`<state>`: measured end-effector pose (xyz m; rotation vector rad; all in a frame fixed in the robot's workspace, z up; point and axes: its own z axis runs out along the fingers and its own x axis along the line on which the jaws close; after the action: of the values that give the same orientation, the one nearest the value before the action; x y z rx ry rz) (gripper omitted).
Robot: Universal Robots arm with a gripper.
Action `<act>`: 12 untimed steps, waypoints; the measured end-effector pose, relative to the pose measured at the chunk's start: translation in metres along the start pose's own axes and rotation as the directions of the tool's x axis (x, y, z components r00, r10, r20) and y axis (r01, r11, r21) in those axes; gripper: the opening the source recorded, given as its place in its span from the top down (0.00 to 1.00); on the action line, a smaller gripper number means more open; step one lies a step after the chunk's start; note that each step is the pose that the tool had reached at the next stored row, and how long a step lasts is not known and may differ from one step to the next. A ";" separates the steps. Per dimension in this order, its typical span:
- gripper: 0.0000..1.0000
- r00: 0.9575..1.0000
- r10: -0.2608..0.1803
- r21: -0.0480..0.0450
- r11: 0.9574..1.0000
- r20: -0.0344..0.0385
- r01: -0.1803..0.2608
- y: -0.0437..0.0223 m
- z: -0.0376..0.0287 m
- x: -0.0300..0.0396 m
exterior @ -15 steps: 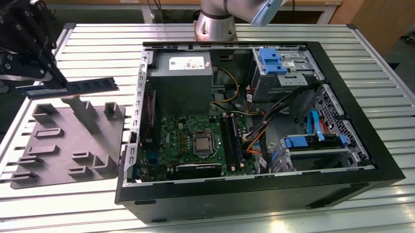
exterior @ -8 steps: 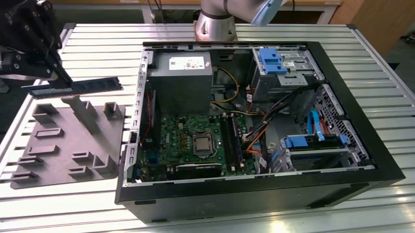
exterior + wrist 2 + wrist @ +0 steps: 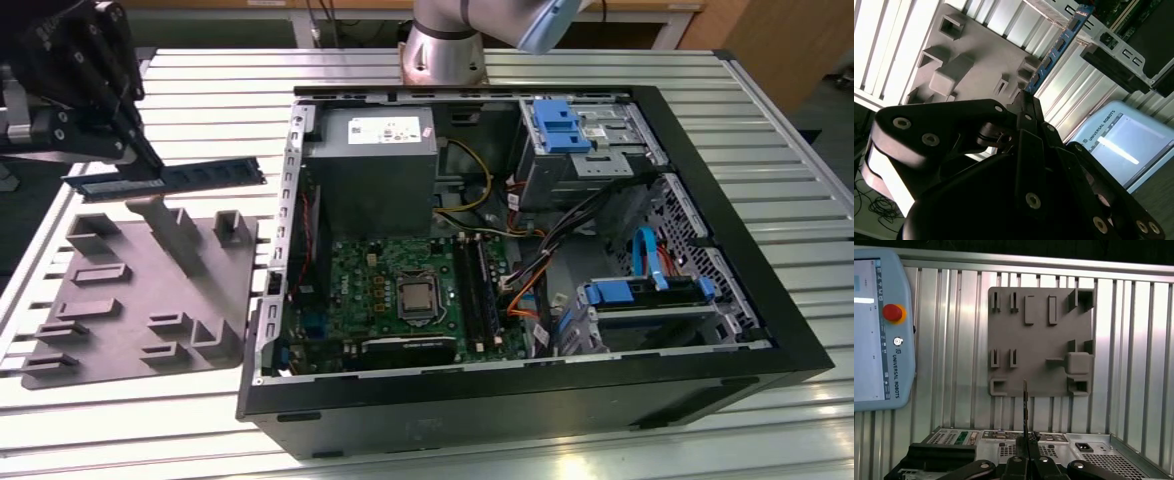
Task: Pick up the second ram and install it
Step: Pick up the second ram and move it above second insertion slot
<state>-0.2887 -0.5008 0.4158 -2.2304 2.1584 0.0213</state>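
Aloft, second ram [image 3: 200, 176] in the tool [image 3: 139, 163].

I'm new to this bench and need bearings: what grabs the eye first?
The open black computer case with its green motherboard dominates the exterior view's centre. At that view's upper left, the black gripper is shut on the thin dark green ram stick, by a grey moulded tray.
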 end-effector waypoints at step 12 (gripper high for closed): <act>0.88 1.000 0.000 -0.003 1.000 0.000 0.000 -0.0180 0.0032 -0.0029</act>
<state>-0.2708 -0.4973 0.4130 -2.2321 2.1601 0.0251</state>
